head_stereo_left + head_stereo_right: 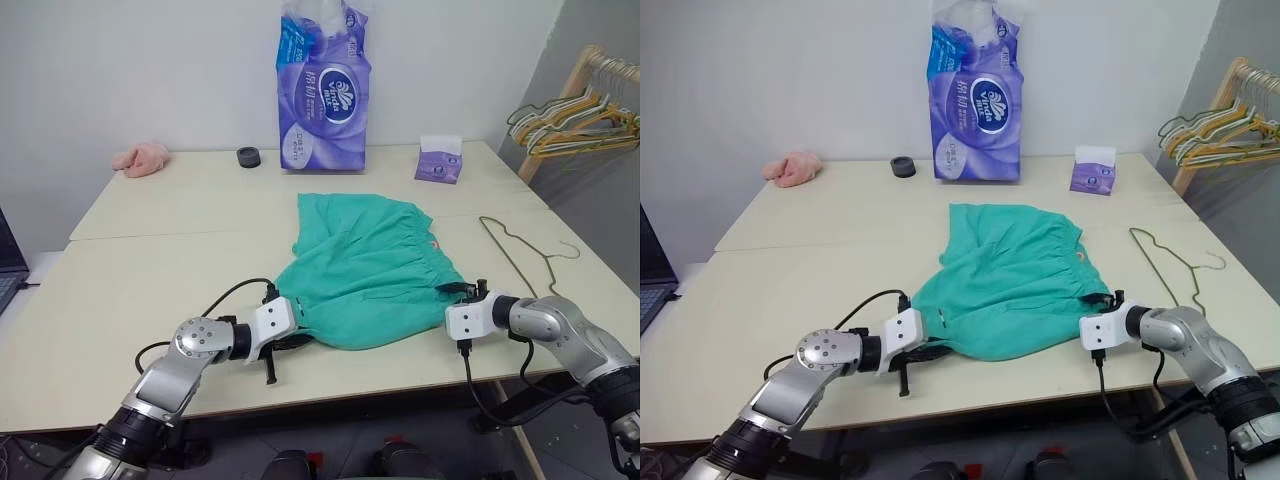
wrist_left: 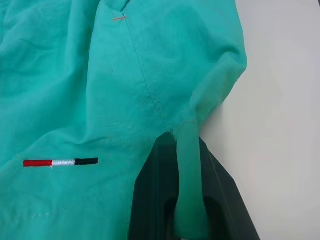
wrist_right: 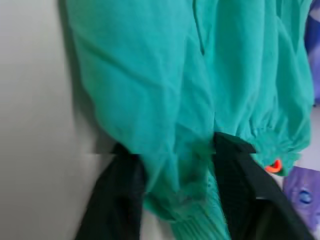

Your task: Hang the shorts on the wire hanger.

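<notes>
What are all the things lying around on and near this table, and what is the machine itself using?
Teal-green fabric shorts: one, teal-green, near middle of the table.
Thin olive-grey wire hanger: one, flat on the table, right of the shorts, apart from them.
Purple plastic tissue multipack: one, standing at the far edge.
Small purple tissue box: one, far right.
Small black round object: one, left of the multipack.
Pink cloth: one, far left.
Bunched yellow and green hangers: several, on a wooden rack right of the table.
Pale wooden table: one.
Left tool: black fingers shut on a fold of the shorts.
Right tool: black fingers either side of the gathered waistband.
</notes>
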Motion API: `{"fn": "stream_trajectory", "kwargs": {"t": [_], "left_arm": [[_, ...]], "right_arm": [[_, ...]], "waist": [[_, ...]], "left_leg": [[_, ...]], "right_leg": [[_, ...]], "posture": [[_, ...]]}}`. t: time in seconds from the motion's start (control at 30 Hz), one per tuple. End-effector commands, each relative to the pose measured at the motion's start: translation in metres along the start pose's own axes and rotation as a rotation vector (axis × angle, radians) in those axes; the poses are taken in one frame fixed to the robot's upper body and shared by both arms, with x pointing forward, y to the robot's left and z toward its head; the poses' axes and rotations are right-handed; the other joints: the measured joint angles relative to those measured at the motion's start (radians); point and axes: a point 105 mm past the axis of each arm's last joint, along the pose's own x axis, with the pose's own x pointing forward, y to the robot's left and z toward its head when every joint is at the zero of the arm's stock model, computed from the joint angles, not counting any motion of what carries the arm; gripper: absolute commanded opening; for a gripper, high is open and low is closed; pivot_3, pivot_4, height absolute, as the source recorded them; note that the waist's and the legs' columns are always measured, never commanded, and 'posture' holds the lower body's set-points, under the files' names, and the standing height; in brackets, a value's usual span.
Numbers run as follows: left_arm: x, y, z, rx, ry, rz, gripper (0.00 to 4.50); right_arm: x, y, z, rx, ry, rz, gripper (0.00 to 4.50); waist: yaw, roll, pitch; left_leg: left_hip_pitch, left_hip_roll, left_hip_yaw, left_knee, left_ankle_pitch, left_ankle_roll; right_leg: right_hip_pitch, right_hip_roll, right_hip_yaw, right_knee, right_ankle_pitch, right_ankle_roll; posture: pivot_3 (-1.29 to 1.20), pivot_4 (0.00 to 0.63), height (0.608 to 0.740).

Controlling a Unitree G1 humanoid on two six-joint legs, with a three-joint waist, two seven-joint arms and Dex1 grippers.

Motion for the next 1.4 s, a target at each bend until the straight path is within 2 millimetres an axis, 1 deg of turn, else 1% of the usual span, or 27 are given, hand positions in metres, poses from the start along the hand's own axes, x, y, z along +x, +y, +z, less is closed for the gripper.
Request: {"fn": "stream_trajectory", "kwargs": {"t": [0.03, 0.1, 0.13, 0.2, 0.27, 0.33, 0.43, 0.5, 0.6, 0.7, 0.73, 0.77, 0.8, 0.83, 0.9, 0.97, 1.0, 1.07, 1.1, 1.13, 1.17, 1.2, 1.23, 1.27, 1.3, 1.33, 1.4], "left_arm": [[-0.011, -0.008, 0.005, 0.017, 0.001, -0.072, 0.00], [-0.015, -0.017, 0.003, 0.014, 0.027, -0.127, 0.00], [-0.017, -0.019, 0.002, 0.012, 0.036, -0.145, 0.00], [-0.026, -0.028, 0.000, 0.004, 0.066, -0.205, 0.00], [-0.046, -0.048, 0.000, -0.035, 0.117, -0.324, 0.00], [-0.064, -0.066, 0.002, -0.091, 0.155, -0.431, 0.00], [-0.079, -0.079, 0.005, -0.154, 0.171, -0.494, 0.00], [-0.079, -0.076, 0.008, -0.201, 0.142, -0.473, 0.00], [-0.064, -0.041, 0.018, -0.287, 0.020, -0.308, 0.00], [-0.045, 0.008, 0.030, -0.333, -0.093, -0.135, 0.00], [-0.040, 0.030, 0.033, -0.324, -0.101, -0.068, 0.00], [-0.035, 0.060, 0.039, -0.308, -0.112, 0.019, 0.00], [-0.032, 0.105, 0.053, -0.261, -0.125, 0.159, 0.00], [-0.030, 0.132, 0.065, -0.228, -0.132, 0.244, 0.00], [-0.035, 0.183, 0.106, -0.106, -0.156, 0.408, 0.00], [-0.064, 0.225, 0.161, 0.060, -0.187, 0.632, 0.00], [-0.083, 0.238, 0.188, 0.125, -0.218, 0.728, 0.00], [-0.123, 0.250, 0.237, 0.278, -0.262, 0.894, 0.00], [-0.145, 0.252, 0.259, 0.374, -0.263, 0.980, 0.00], [-0.180, 0.252, 0.286, 0.512, -0.246, 1.133, 0.00], [-0.206, 0.248, 0.307, 0.661, -0.205, 1.252, 0.00], [-0.215, 0.245, 0.315, 0.715, -0.183, 1.279, 0.00], [-0.217, 0.243, 0.318, 0.822, -0.112, 1.299, 0.00], [-0.207, 0.242, 0.312, 0.871, -0.059, 1.236, 0.00], [-0.196, 0.241, 0.307, 0.842, -0.084, 1.160, 0.00], [-0.180, 0.239, 0.300, 0.800, -0.127, 1.076, 0.00], [-0.136, 0.234, 0.274, 0.683, -0.199, 0.863, 0.00]], "right_arm": [[-0.002, -0.008, 0.006, 0.075, -0.035, -0.017, 0.80], [-0.002, -0.007, 0.013, 0.088, -0.062, -0.003, 0.14], [-0.002, -0.007, 0.015, 0.091, -0.071, 0.002, 0.06], [-0.007, -0.006, 0.027, 0.119, -0.118, 0.042, 0.06], [-0.025, 0.001, 0.055, 0.172, -0.232, 0.177, 0.06], [-0.045, 0.001, 0.073, 0.229, -0.298, 0.265, 0.06], [-0.064, -0.002, 0.083, 0.285, -0.313, 0.349, 0.06], [-0.076, -0.007, 0.086, 0.321, -0.314, 0.400, 0.06], [-0.076, -0.039, 0.083, 0.339, -0.307, 0.391, 0.06], [-0.049, -0.085, 0.066, 0.300, -0.259, 0.268, 0.06], [-0.038, -0.103, 0.059, 0.264, -0.231, 0.214, 0.06], [-0.023, -0.128, 0.053, 0.222, -0.193, 0.133, 0.06], [-0.006, -0.163, 0.049, 0.173, -0.136, 0.009, 0.06], [0.004, -0.186, 0.050, 0.131, -0.100, -0.065, 0.06], [0.011, -0.235, 0.058, 0.055, -0.025, -0.261, 0.06], [-0.005, -0.288, 0.077, -0.028, 0.015, -0.508, 0.06], [-0.018, -0.309, 0.089, -0.067, 0.021, -0.613, 0.06], [-0.049, -0.346, 0.111, -0.159, 0.023, -0.804, 0.06], [-0.067, -0.361, 0.123, -0.198, 0.016, -0.896, 0.06], [-0.094, -0.378, 0.136, -0.244, 0.004, -1.015, 0.06], [-0.117, -0.390, 0.147, -0.283, -0.007, -1.109, 0.06], [-0.136, -0.398, 0.153, -0.310, -0.017, -1.182, 0.06], [-0.149, -0.402, 0.156, -0.328, -0.025, -1.229, 0.06], [-0.157, -0.403, 0.156, -0.336, -0.036, -1.249, 0.06], [-0.160, -0.402, 0.153, -0.335, -0.045, -1.254, 0.06], [-0.155, -0.398, 0.147, -0.316, -0.062, -1.232, 0.06], [-0.119, -0.373, 0.127, -0.306, -0.095, -1.087, 0.06]], "waist": [[0.000, 0.001, 0.000], [0.002, 0.002, 0.000], [0.002, 0.002, 0.000], [0.002, 0.002, 0.000], [0.002, 0.003, 0.000], [0.001, 0.005, 0.001], [0.005, 0.009, 0.003], [0.008, 0.009, 0.003], [0.016, 0.014, 0.006], [0.019, 0.010, 0.004], [0.019, 0.007, 0.003], [0.018, 0.006, 0.003], [0.018, 0.006, 0.003], [0.018, 0.005, 0.004], [0.017, 0.001, 0.004], [0.017, -0.005, 0.002], [0.013, -0.006, 0.001], [0.005, -0.007, 0.000], [0.001, -0.007, 0.001], [-0.001, -0.007, 0.001], [-0.007, -0.007, 0.001], [-0.013, -0.006, 0.001], [-0.019, -0.006, 0.001], [-0.020, -0.006, 0.001], [-0.020, -0.004, 0.000], [-0.017, -0.004, -0.001], [-0.006, -0.003, -0.001]], "left_leg": [[0.000, 0.000, 0.000, 0.000, 0.000, 0.000], [0.000, 0.000, 0.000, 0.000, 0.000, 0.000], [0.000, 0.000, 0.000, 0.000, 0.000, 0.000], [0.000, 0.000, 0.000, 0.000, 0.000, 0.000], [0.000, 0.000, 0.000, 0.000, 0.000, 0.000], [-0.001, 0.001, -0.001, 0.000, -0.001, 0.001], [0.000, 0.001, -0.001, 0.000, -0.001, 0.002], [0.000, 0.001, -0.001, 0.001, -0.001, 0.002], [0.001, 0.001, -0.001, 0.002, -0.001, 0.002], [0.003, 0.001, 0.000, 0.003, -0.001, 0.002], [0.002, 0.001, 0.000, 0.003, 0.000, 0.001], [0.003, 0.001, 0.000, 0.003, 0.000, 0.001], [0.003, 0.001, 0.001, 0.003, 0.000, 0.001], [0.000, 0.001, 0.001, 0.004, 0.001, -0.002], [-0.004, 0.000, 0.002, 0.003, 0.005, -0.007], [-0.020, 0.001, 0.002, 0.003, 0.009, -0.015], [-0.030, 0.001, 0.004, 0.003, 0.010, -0.017], [-0.054, -0.001, 0.006, 0.002, 0.011, -0.018], [-0.057, -0.002, 0.007, 0.001, 0.011, -0.019], [-0.058, -0.002, 0.010, -0.001, 0.011, -0.019], [-0.060, -0.003, 0.011, -0.003, 0.011, -0.020], [-0.066, -0.003, 0.014, -0.004, 0.011, -0.021], [-0.072, -0.003, 0.016, -0.004, 0.011, -0.021], [-0.076, -0.003, 0.018, -0.004, 0.010, -0.021], [-0.074, -0.004, 0.018, -0.006, 0.010, -0.021], [-0.070, -0.004, 0.021, -0.010, 0.010, -0.021], [-0.058, -0.005, 0.027, -0.016, 0.010, -0.019]], "right_leg": [[0.000, 0.000, 0.000, 0.000, 0.000, 0.000], [0.000, 0.000, 0.000, 0.000, 0.000, 0.000], [0.000, 0.000, 0.000, 0.000, 0.000, 0.000], [0.000, 0.000, 0.000, 0.000, 0.000, 0.000], [0.000, 0.000, 0.000, 0.000, 0.000, 0.000], [-0.001, 0.000, -0.001, 0.001, -0.001, -0.001], [-0.001, 0.000, -0.002, 0.000, -0.004, 0.004], [0.000, -0.001, -0.002, 0.000, -0.004, 0.004], [0.001, -0.001, -0.003, -0.001, -0.004, 0.004], [0.003, 0.001, -0.005, 0.000, -0.003, 0.006], [0.002, 0.002, -0.005, 0.000, 0.000, 0.009], [0.002, 0.003, -0.004, 0.000, 0.000, 0.008], [0.002, 0.008, -0.004, 0.000, 0.000, 0.007], [0.000, 0.008, -0.004, 0.001, 0.005, 0.001], [-0.005, 0.008, -0.004, 0.001, 0.008, -0.003], [-0.024, 0.002, -0.001, 0.006, 0.011, -0.007], [-0.038, 0.001, 0.000, 0.011, 0.011, -0.008], [-0.065, -0.002, 0.004, 0.016, 0.010, -0.009], [-0.070, -0.003, 0.005, 0.015, 0.010, -0.009], [-0.073, -0.004, 0.006, 0.015, 0.010, -0.009], [-0.076, -0.004, 0.006, 0.015, 0.009, -0.010], [-0.086, -0.004, 0.009, 0.015, 0.009, -0.010], [-0.093, -0.004, 0.012, 0.015, 0.009, -0.010], [-0.097, -0.004, 0.014, 0.016, 0.009, -0.010], [-0.096, -0.004, 0.015, 0.016, 0.009, -0.010], [-0.093, -0.004, 0.016, 0.014, 0.009, -0.009], [-0.082, -0.004, 0.020, 0.009, 0.005, -0.004]], "posture": [[0.00, 0.000, 0.740], [0.00, 0.000, 0.740], [0.00, 0.000, 0.740], [0.01, 0.000, 0.740], [0.01, 0.001, 0.740], [0.01, 0.001, 0.740], [0.02, 0.001, 0.740], [0.02, 0.005, 0.740], [0.02, 0.003, 0.740], [0.03, 0.000, 0.740], [0.03, 0.000, 0.740], [0.02, 0.000, 0.740], [0.03, 0.000, 0.740], [0.03, 0.000, 0.740], [0.05, 0.000, 0.740], [0.05, 0.000, 0.740], [0.06, 0.000, 0.740], [0.06, 0.000, 0.740], [0.06, 0.000, 0.740], [0.06, 0.000, 0.740], [0.06, 0.000, 0.740], [0.06, 0.000, 0.740], [0.06, 0.000, 0.740], [0.06, 0.000, 0.740], [0.06, 0.000, 0.740], [0.06, 0.000, 0.740], [0.06, 0.000, 0.740]]}}
